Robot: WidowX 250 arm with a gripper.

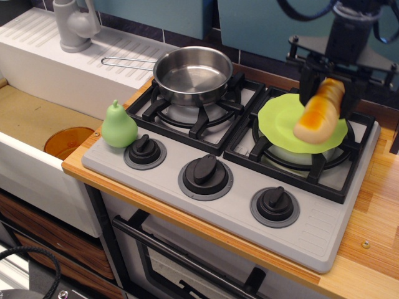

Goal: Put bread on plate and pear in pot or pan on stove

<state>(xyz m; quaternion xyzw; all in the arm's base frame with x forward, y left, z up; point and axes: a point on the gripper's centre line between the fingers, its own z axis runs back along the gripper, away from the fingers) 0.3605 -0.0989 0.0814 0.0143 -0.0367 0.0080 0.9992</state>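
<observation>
My gripper (328, 82) is shut on the upper end of the bread (319, 112), a glossy pale yellow loaf with an orange-brown top. The loaf hangs tilted just above the lime-green plate (283, 121), which lies on the right burner of the grey stove (237, 180). The steel pan (192, 73) stands empty on the left burner, its wire handle pointing left. The light-green pear (118, 125) stands upright on the stove's front left corner, next to the left knob, far from my gripper.
A white sink drainer with a grey tap (73, 25) lies at the back left. A round orange dish (67, 142) sits in the basin below. Wooden counter (380, 212) runs along the right of the stove. An oven door handle (181, 258) is below the front edge.
</observation>
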